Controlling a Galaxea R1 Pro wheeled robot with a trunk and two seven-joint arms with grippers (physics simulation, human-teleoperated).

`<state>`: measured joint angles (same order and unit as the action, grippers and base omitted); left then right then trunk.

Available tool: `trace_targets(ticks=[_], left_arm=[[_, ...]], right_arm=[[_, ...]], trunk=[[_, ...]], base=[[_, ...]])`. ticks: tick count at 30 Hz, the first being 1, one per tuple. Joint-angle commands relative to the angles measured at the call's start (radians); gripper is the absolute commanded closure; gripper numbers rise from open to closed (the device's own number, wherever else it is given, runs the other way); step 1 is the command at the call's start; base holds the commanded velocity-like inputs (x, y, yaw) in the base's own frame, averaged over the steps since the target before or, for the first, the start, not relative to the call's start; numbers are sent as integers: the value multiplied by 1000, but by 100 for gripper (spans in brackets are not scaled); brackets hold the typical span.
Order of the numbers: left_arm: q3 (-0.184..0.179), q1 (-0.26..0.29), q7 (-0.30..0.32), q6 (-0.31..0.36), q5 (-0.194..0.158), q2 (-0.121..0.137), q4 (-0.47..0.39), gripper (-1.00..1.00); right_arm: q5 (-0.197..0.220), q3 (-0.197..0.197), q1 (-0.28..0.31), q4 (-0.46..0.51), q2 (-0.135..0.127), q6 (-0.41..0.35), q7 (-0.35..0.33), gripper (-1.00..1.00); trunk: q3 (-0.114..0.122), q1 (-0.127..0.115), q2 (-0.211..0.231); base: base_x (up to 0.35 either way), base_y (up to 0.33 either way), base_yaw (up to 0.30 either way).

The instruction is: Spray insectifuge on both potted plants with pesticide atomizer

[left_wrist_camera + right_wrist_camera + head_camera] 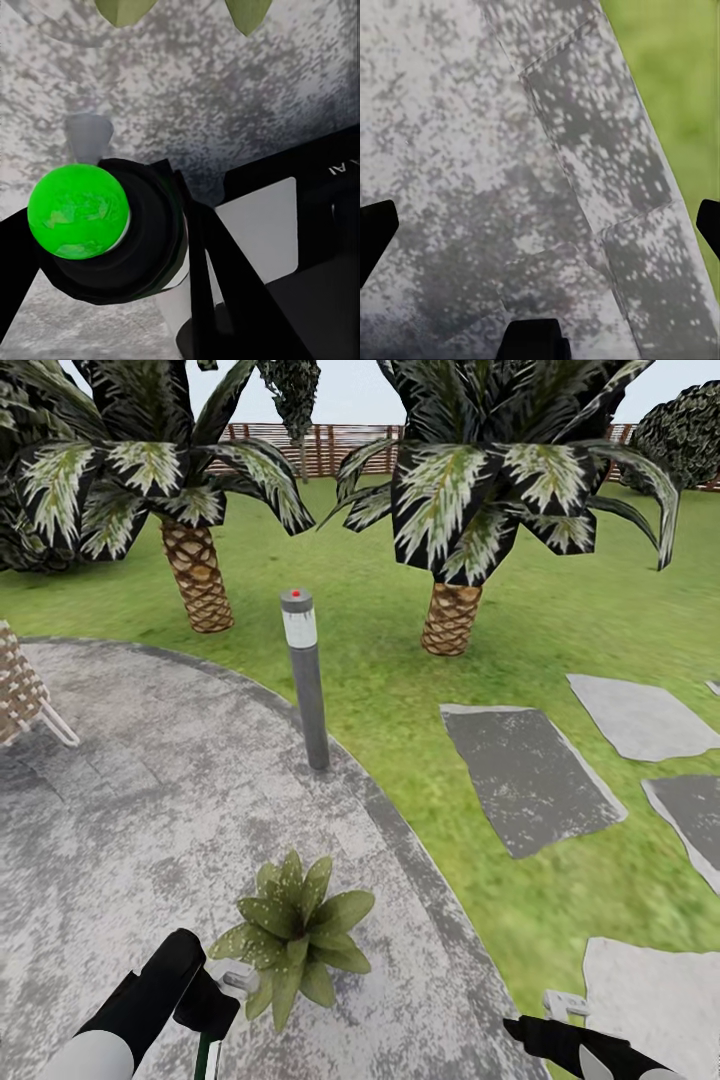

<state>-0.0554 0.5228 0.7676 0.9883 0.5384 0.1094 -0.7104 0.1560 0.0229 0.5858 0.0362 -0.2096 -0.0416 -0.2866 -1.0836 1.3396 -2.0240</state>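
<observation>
Two grippers logged at the near edge of the head view. Left gripper [215, 1000] low over the patio [130, 790], jaws pinched on the pesticide atomizer [203, 1055], seen there as a thin green sliver hanging below the fingers. In the left wrist view, same bottle [90, 225] seen end-on, dark body with a bright green end, clamped between black fingers [225, 285] above the grey stone. Right gripper [560, 1015] near the patio rim, jaws spread wide and holding nothing; in the right wrist view, fingertips [375, 229] far apart over bare paving.

Just beyond the left gripper, one potted plant [295, 930] sitting on the stone, leaves pale-speckled; cannot tell whether from spray.

Further out: grey lamp post [305, 680] at the patio edge, stepping stones [525, 775] in the lawn, two palms [200, 570], fence [330, 445] at the back.

Assessment: pick-up complete. Nozzle close to the first plant, so spraying judged in hand or imminent. Full cover unconfirmed; second plant judged outstanding.
</observation>
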Motion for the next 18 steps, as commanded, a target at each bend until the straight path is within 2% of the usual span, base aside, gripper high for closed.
trace_targets(ticks=[1, 8, 18], left_arm=[[-3, 0, 10, 1, 11, 1, -1, 100], [-3, 0, 10, 1, 11, 1, -1, 100], [-3, 0, 10, 1, 11, 0, -1, 100]], right_arm=[[8, 2, 0, 1, 0, -4, -4, -100], [8, 2, 0, 1, -1, -4, -4, -100], [8, 2, 0, 1, 2, -4, -3, -100]], trunk=[[3, -4, 7], [-3, -8, 14], [-11, -8, 14]], base=[[0, 0, 0], [0, -4, 0], [0, -281, 3]])
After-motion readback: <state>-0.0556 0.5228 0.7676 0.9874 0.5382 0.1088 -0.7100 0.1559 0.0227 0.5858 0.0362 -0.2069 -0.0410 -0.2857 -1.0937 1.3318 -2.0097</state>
